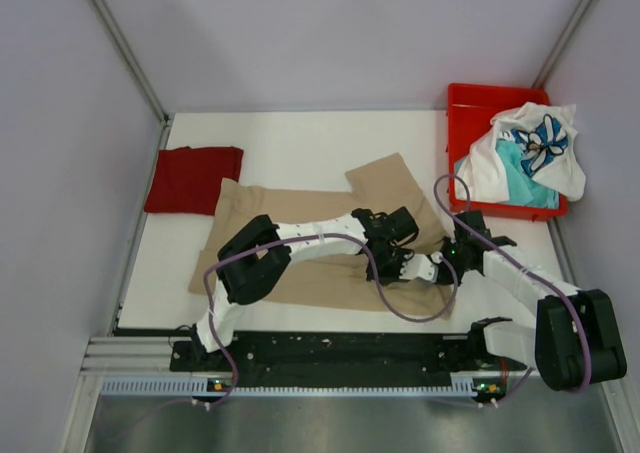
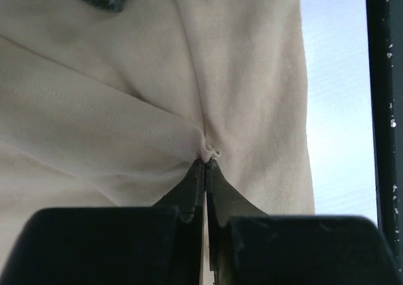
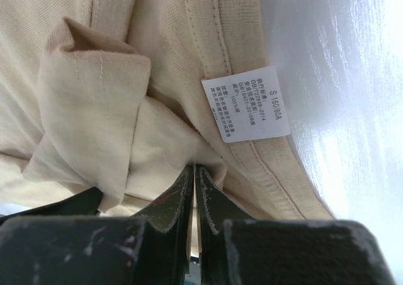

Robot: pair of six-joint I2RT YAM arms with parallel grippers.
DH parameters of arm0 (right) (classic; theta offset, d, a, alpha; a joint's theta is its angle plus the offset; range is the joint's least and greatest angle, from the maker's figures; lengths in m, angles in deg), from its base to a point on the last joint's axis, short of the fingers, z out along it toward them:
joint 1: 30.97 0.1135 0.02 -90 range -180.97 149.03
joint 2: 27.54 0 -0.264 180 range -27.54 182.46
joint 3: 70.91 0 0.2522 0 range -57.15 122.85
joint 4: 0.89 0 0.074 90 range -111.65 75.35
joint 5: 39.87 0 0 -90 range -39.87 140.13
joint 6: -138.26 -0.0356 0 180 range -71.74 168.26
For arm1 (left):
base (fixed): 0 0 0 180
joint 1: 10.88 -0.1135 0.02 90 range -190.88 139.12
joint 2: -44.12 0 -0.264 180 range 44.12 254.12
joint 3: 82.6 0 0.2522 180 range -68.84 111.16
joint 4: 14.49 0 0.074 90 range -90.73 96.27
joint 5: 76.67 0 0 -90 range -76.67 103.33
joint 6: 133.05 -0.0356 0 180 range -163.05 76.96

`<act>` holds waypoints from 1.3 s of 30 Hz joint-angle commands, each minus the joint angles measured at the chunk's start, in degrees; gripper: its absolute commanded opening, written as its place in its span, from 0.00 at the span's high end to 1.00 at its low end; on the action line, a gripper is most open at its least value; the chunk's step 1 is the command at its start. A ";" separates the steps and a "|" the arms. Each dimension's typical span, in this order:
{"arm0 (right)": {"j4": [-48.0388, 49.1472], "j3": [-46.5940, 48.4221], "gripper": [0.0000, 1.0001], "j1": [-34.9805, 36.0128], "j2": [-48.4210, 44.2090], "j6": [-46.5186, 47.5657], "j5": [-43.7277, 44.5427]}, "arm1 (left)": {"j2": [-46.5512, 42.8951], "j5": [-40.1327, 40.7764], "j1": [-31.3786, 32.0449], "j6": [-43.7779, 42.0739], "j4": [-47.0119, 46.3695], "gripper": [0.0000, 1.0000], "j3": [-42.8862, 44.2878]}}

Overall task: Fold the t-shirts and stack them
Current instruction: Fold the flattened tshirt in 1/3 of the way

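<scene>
We find the tan t-shirt (image 1: 300, 201) spread across the middle of the white table (image 1: 300, 138). One sleeve points toward the far right and the lower hem lies toward the left. Both arms reach over its near right part.

The left claw (image 1: 393, 264) sits on the cloth near the shirt's right edge. In the left wrist view, the left claw (image 2: 206, 167) has its tips pressed together on a small pucker of the tan t-shirt (image 2: 126, 109). The cloth creases outward from that pinch. A strip of bare table (image 2: 337, 77) shows to the right of the fabric edge.

The right claw (image 1: 432, 268) meets the shirt just beside the left one. In the right wrist view, the right claw (image 3: 193, 173) is closed on a bunched fold of the tan t-shirt (image 3: 94, 96). Close beside the tips lies the ribbed collar band, which carries a white care label (image 3: 245, 104). Bare table (image 3: 352, 77) shows beyond the collar.

A dark red t-shirt (image 1: 193, 180) lies folded flat at the far left of the table, touching or just overlapping the tan one's left corner. At the far right stands a red bin (image 1: 470, 98). In it, a white t-shirt (image 1: 540, 148) with blue print is heaped over a teal t-shirt (image 1: 520, 180).
</scene>
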 commanded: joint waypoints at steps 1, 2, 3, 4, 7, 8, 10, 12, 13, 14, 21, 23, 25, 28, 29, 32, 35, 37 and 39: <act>0.67 -1.29 0.96 -0.16 1.22 0.92 8.12 | -4.98 1.62 -3.58 5.49 -1.48 1.00 2.81; 0.67 -1.20 0.97 -0.16 1.23 0.83 8.21 | -5.15 1.28 -4.38 6.02 -1.48 1.00 3.08; 0.67 -1.12 0.97 -0.24 1.40 0.83 8.38 | -5.50 0.66 -5.43 6.64 -1.66 1.00 3.00; 0.67 -1.20 0.97 -0.16 1.40 0.83 8.47 | -5.77 -0.21 -6.83 7.25 -2.01 1.00 2.91; 0.58 -1.20 0.97 -0.24 1.58 0.83 8.56 | -5.94 -2.68 -9.56 10.41 -2.80 1.00 2.56; 0.58 -1.12 0.97 -0.16 1.58 0.83 8.56 | -6.03 -2.94 -10.70 12.08 -4.02 1.00 1.77; 0.67 -1.12 0.98 -0.16 1.66 0.74 8.65 | -6.21 -2.86 -13.16 15.50 -8.41 1.00 -0.42; 0.49 -1.03 0.98 -0.16 1.75 0.83 8.65 | -5.77 -3.03 -15.80 18.93 -10.35 1.00 -1.92; 0.49 -1.11 0.98 -0.24 1.84 0.74 8.65 | -5.34 -3.56 -17.12 20.60 -10.62 1.00 -2.28; 0.49 -1.12 0.98 -0.16 1.93 0.83 8.65 | -4.98 -4.26 -18.35 22.01 -10.88 1.00 -2.45; 0.32 -0.77 0.98 -0.24 2.63 0.92 8.64 | -7.78 -5.15 -21.61 27.30 -15.63 1.00 -8.33; 0.23 -0.85 0.98 -0.24 2.63 0.83 8.73 | -8.58 -4.18 -21.61 27.04 -15.63 0.93 -9.13; 0.23 -0.76 0.98 -0.24 2.72 0.92 8.65 | -9.02 -3.04 -21.61 26.69 -14.76 0.80 -9.14; -0.30 -0.07 0.98 -0.24 2.28 1.09 9.43 | -10.59 0.38 -21.79 25.90 -13.53 0.69 -7.73; -0.82 0.64 0.98 -0.16 1.85 1.27 10.05 | -11.56 1.61 -22.14 25.20 -12.91 0.65 -7.29; -5.46 5.98 0.86 0.28 -0.35 2.23 12.42 | -16.04 5.30 -22.75 21.95 -11.51 0.59 -7.02; -14.85 16.43 0.67 3.70 -2.46 4.60 22.41 | -22.19 8.91 -23.19 16.42 -9.84 0.52 -9.56; -21.10 23.72 0.42 5.46 -3.17 6.36 28.22 | -27.71 11.72 -24.24 12.03 -8.43 0.46 -12.81; -24.37 27.17 0.01 5.56 -4.83 7.33 29.39 | -33.08 13.75 -27.04 6.15 -5.90 0.42 -17.81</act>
